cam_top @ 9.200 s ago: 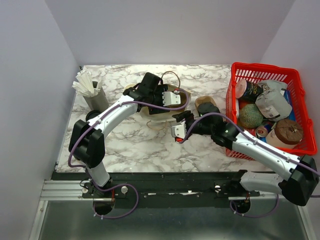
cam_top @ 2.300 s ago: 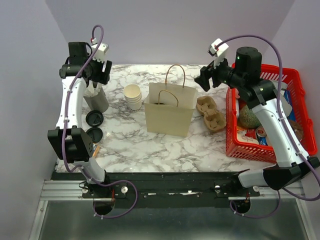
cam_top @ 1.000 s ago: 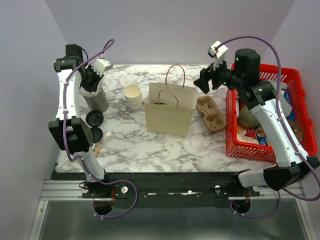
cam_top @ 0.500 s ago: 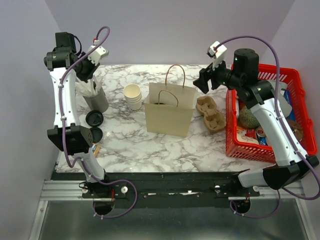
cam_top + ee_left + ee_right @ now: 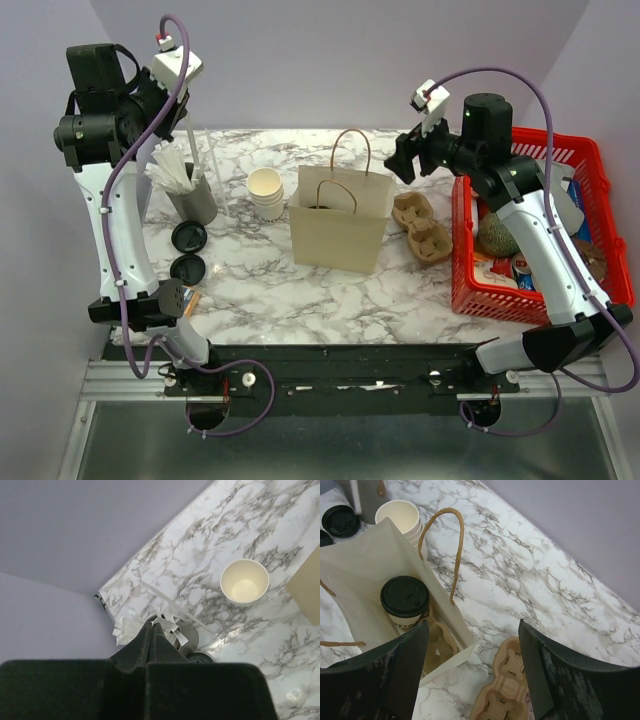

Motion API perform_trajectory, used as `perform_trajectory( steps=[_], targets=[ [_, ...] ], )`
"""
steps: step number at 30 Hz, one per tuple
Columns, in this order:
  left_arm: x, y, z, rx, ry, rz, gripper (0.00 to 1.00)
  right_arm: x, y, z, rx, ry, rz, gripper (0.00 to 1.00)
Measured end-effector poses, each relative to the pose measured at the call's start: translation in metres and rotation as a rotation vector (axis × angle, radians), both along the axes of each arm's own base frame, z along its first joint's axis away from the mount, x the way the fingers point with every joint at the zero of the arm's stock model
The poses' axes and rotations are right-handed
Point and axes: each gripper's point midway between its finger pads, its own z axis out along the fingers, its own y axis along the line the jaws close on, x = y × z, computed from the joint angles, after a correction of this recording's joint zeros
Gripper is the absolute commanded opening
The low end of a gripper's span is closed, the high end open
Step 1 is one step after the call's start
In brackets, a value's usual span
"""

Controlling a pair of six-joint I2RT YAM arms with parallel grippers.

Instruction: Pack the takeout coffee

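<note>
Now the takeout coffee point(image 5: 405, 596) stands upright inside the paper bag point(image 5: 340, 230), its black lid on, next to a brown cardboard piece point(image 5: 439, 641) that is also in the bag. The bag stands open at the middle of the worktop point(image 5: 330, 290). The right gripper point(image 5: 472, 630) hangs above the bag's right rear corner, its claw released with the fingers spread wide and nothing between them. The left gripper point(image 5: 152, 626) is raised high over the worktop's left rear corner, above the grey holder point(image 5: 197, 203) of paper-wrapped straws, with its claw clenched tight. A long thin white straw point(image 5: 175, 611) shows slanted just beyond the tips, but I cannot tell whether the fingers pinch it. A stack of lidless white cups point(image 5: 266, 192) sits just beside the bag's left side. Two loose black lids point(image 5: 188, 236) lie near the left edge. A cardboard cup carrier point(image 5: 420, 225) lies between the bag and the red basket point(image 5: 462, 255) of groceries at the right edge.
</note>
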Motion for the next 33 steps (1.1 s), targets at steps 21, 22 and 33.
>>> perform_trajectory(
  steps=[21, 22, 33],
  targets=[
    [-0.051, -0.072, 0.066, -0.29, -0.203, -0.27, 0.0, 0.001, 0.0, -0.001, 0.002, 0.003, -0.001, 0.8],
    [-0.058, -0.08, 0.077, -0.331, -0.218, -0.306, 0.0, 0.001, 0.001, -0.002, 0.001, 0.006, -0.002, 0.8],
    [-0.092, -0.131, 0.092, -0.678, -0.066, -0.633, 0.0, 0.021, -0.01, -0.005, 0.012, 0.035, -0.077, 0.83]
  ],
)
